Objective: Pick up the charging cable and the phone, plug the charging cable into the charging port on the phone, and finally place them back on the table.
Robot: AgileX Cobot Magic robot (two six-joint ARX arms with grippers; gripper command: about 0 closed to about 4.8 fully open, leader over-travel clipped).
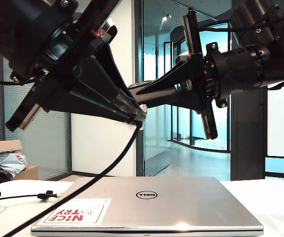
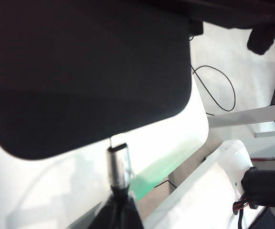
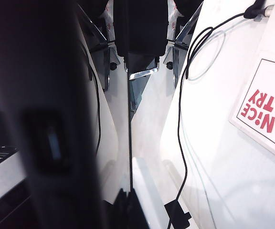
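Both grippers hang in the air above the table (image 1: 272, 200). My left gripper (image 1: 138, 117) (image 2: 119, 202) is shut on the charging cable's plug (image 2: 118, 164). The black charging cable (image 1: 97, 175) (image 3: 179, 138) drops from it to the table, where its tie strap (image 1: 46, 195) lies. The phone (image 2: 89, 71) is a black slab with rounded corners. The silver plug tip meets its narrow edge. The charging port is hidden, so I cannot tell if the plug is inside. My right gripper (image 1: 141, 96) (image 3: 129, 198) reaches in from the right, shut on the phone, which shows edge-on (image 3: 129, 124).
A closed silver Dell laptop (image 1: 171, 205) with a red-lettered sticker (image 1: 75, 212) lies right below the grippers. Slack cable loops on the table (image 2: 218, 90). Cardboard boxes and bags (image 1: 4, 150) sit at the far left. A dark blurred shape (image 3: 37, 119) fills one side of the right wrist view.
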